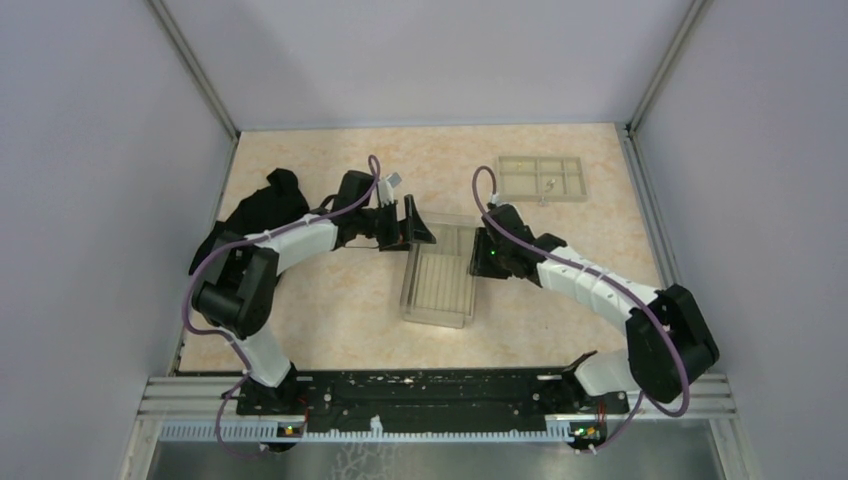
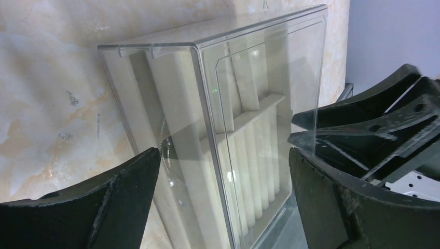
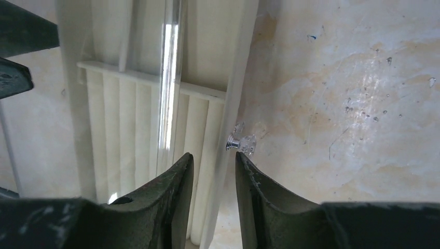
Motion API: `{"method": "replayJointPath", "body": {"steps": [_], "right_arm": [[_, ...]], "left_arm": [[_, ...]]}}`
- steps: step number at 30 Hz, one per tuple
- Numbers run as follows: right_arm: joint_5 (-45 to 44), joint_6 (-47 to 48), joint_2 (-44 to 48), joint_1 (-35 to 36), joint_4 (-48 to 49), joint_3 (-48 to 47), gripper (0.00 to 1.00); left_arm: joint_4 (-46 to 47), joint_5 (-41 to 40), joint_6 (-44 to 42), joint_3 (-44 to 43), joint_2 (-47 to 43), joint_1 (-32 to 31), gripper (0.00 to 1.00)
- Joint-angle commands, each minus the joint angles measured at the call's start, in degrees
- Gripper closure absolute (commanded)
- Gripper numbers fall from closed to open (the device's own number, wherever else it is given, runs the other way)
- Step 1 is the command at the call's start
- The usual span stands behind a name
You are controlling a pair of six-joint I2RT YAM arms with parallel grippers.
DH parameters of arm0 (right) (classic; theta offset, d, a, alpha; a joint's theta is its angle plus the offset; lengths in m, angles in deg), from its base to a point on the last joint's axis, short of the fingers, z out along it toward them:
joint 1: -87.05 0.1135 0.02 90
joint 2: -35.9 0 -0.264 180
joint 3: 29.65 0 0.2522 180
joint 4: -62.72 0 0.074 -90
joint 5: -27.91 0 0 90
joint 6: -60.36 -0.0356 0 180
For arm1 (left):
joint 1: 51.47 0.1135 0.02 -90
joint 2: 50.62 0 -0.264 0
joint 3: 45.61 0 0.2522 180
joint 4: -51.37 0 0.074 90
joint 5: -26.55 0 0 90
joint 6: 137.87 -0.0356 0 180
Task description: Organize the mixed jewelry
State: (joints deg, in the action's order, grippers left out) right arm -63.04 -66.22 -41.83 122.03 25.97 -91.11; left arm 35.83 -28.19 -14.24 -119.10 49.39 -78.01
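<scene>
Marbled peach tabletop (image 1: 330, 330) fills the middle of the overhead view, and the mixed jewelry (image 1: 548, 184) I can make out lies toward its upper right. It is a tiny silvery piece, with a still smaller speck in a neighbouring cell, too small to describe further. These bits lie in separate cells of a shallow beige compartmented tray (image 1: 520, 182) near the table's far edge.

Lower and toward the centre is a clear plastic box (image 1: 405, 300) with a cream ridged insert (image 1: 440, 285) inside, its ribs running lengthwise. A small crystal-like knob (image 3: 243, 143) sticks out from one clear panel, seen in the right wrist view.

The right gripper (image 3: 214, 155) is at that panel with its dark fingers parted only a little. The clear edge runs down through the narrow gap, just left of the knob. I cannot tell whether the pads touch it.

The left gripper (image 2: 224, 155) is spread as wide as it goes at the box's other side. One finger is in the lower left of its wrist view and the other in the lower right, with a corner of the box standing between them. It holds nothing.

A crumpled black cloth (image 1: 275, 195) lies at the table's upper left. Plain pale grey-lilac walls (image 1: 420, 60) close in the back and both sides, with aluminium rails (image 1: 195, 70) running along the corners.
</scene>
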Motion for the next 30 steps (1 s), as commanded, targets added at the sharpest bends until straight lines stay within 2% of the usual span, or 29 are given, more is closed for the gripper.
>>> {"method": "replayJointPath", "body": {"steps": [1,6,8,11,15,21,30], "right_arm": [[-1.6,0.3,6.2,-1.2,3.2,-1.3,0.64],[-1.2,-0.4,8.9,-3.1,3.6,1.2,0.64],[-1.2,-1.3,8.7,-3.3,3.2,1.7,0.69],[-1.0,-2.4,8.7,-3.5,3.3,2.7,0.78],[-1.9,-3.6,8.3,-3.5,2.4,3.8,1.00],[-1.5,-3.5,7.5,-3.4,2.8,6.6,1.00],[7.1,0.3,1.2,-2.2,8.3,5.0,1.00]], "left_arm": [[-0.8,1.0,-1.2,-0.9,-2.9,-0.8,0.01],[-2.1,0.3,-1.9,-1.1,-3.1,-0.7,0.01],[-2.1,0.3,-1.8,-1.0,-3.2,-0.7,0.01],[-1.9,0.4,-1.8,-0.8,-3.2,-0.7,0.01],[-2.0,0.1,-1.7,-0.4,-3.6,-0.7,0.01],[-1.9,-0.2,-1.6,0.1,-3.8,-0.7,0.01],[-1.6,0.5,-1.5,-0.7,-2.6,-0.8,0.01]]}}
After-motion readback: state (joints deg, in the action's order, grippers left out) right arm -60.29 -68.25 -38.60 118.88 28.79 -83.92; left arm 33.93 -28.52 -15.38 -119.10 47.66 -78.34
